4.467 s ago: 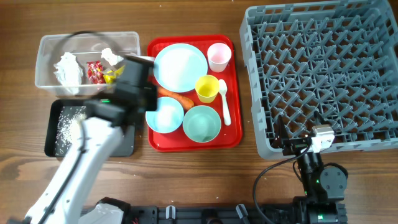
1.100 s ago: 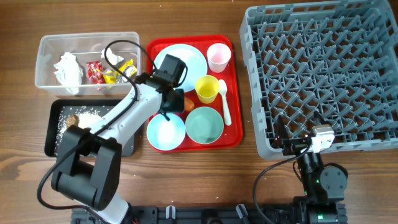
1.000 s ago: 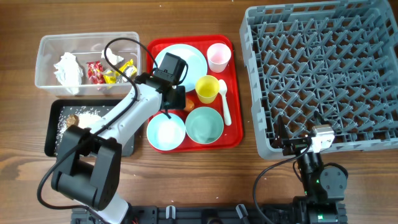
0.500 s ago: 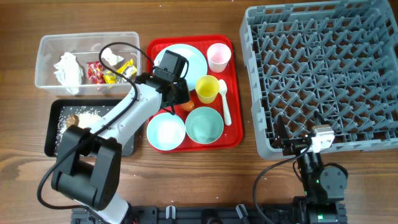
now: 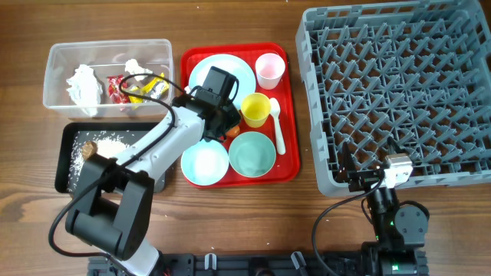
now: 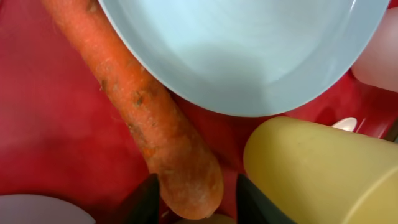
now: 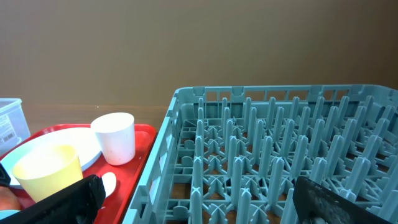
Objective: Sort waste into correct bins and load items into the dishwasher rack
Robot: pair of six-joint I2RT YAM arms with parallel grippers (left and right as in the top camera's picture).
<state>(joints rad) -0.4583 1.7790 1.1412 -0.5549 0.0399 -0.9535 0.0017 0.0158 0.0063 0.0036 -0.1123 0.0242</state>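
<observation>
Crumpled white tissues (image 5: 83,84), small wrappers (image 5: 116,89) in clear plastic tub (image 5: 54,50) upper left, left gripper (image 6: 196,200) astride orange carrot (image 6: 143,118), grip unclear, right gripper (image 7: 199,205) agape

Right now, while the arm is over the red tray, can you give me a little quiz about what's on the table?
1. True or false: the large grey plastic dishwasher rack holds a dish.
2. What lies between the left gripper's fingers? A: the long orange carrot. B: a white plastic spoon. C: a pink cup.
3. How many pale blue round bowls sit on the flat red tray?
Key: 1 false. 2 A. 3 two.
</observation>
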